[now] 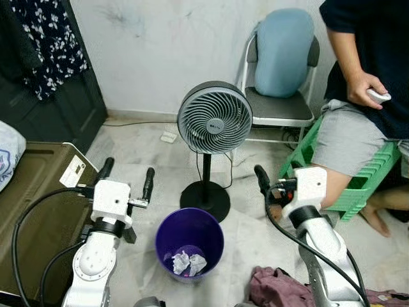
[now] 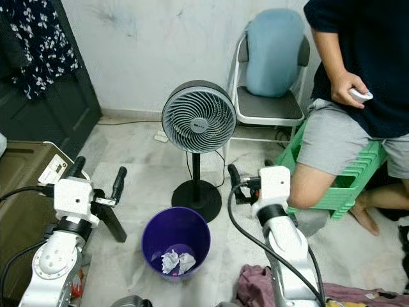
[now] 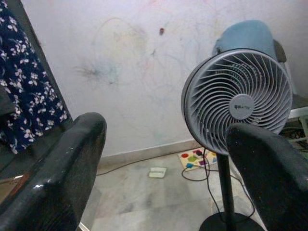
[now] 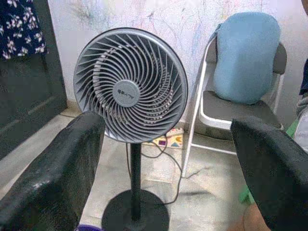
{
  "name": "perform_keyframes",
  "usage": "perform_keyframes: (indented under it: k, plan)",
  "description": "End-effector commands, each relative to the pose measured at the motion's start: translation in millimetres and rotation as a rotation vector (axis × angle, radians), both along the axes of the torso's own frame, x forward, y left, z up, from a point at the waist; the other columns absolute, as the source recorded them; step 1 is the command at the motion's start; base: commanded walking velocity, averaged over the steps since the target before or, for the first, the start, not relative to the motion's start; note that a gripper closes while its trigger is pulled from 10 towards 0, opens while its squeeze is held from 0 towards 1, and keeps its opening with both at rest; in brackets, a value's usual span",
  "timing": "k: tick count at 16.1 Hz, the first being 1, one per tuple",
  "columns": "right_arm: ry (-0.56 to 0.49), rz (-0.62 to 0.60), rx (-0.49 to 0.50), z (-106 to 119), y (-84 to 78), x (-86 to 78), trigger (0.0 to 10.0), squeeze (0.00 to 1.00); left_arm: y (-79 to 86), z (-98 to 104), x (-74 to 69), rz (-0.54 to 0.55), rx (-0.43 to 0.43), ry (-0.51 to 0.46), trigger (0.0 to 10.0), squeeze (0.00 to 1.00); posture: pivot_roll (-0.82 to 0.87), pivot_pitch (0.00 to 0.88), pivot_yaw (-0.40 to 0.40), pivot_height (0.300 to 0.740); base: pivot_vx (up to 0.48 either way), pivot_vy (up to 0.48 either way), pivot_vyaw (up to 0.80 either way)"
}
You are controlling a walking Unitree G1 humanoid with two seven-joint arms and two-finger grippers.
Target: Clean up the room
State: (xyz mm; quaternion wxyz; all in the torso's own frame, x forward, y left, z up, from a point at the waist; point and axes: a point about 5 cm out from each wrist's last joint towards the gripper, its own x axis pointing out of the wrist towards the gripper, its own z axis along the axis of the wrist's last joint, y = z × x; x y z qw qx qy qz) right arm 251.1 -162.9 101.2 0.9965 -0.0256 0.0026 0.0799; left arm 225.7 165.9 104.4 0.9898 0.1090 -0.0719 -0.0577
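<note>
A purple bin (image 1: 190, 238) stands on the floor between my two arms, with crumpled white paper (image 1: 188, 262) lying at its bottom. My left gripper (image 1: 126, 176) is raised just left of the bin and above its rim, open and holding nothing. My right gripper (image 4: 168, 127) is up on the bin's right side, also open and empty; one of its black fingers (image 1: 261, 180) points toward the fan. A heap of reddish-purple cloth (image 1: 275, 288) lies on the floor by my right arm.
A grey pedestal fan (image 1: 214, 118) stands right behind the bin, its cord trailing back. Behind it is a folding chair (image 1: 281, 109) with a blue cushion. A person sits on a green stool (image 1: 361, 182) at the right. An olive case (image 1: 38, 185) lies at the left.
</note>
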Motion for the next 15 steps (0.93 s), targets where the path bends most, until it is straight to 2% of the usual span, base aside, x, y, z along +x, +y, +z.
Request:
perform_keyframes:
  k: [1, 3, 5, 8, 15]
  plan:
    - [0.007, 0.004, -0.021, -1.6, 1.1, 0.4, 10.0, 0.0, 1.7, 3.1, 1.3, 0.0, -0.002, -0.006, 10.0, 0.0, -0.13, 0.0, 0.013, 0.74, 0.0, 0.0, 0.8]
    - [-0.011, 0.0, -0.03, 2.8, 3.3, 7.1, 10.0, 0.0, -1.1, 4.5, 5.7, -0.009, -0.019, -0.001, 10.0, 0.0, -0.13, 0.0, 0.017, 0.74, 0.0, 0.0, 0.8]
    - [-0.019, -0.006, -0.026, 5.0, 4.9, 12.9, 10.0, 0.0, -1.5, 6.6, 10.4, -0.002, 0.02, -0.01, 10.0, 0.0, -0.13, 0.0, 0.017, 0.74, 0.0, 0.0, 0.8]
    - [-0.037, 0.027, -0.026, 8.6, 12.3, 13.7, 10.0, 0.0, 1.8, 9.4, 13.1, 0.015, 0.063, -0.031, 10.0, 0.0, -0.13, 0.0, 0.015, 0.74, 0.0, 0.0, 0.8]
    - [-0.028, 0.04, -0.016, 6.9, 15.9, 15.0, 10.0, 0.0, 5.1, 7.7, 13.4, 0.042, 0.073, -0.025, 10.0, 0.0, -0.12, 0.0, 0.012, 0.74, 0.0, 0.0, 0.8]
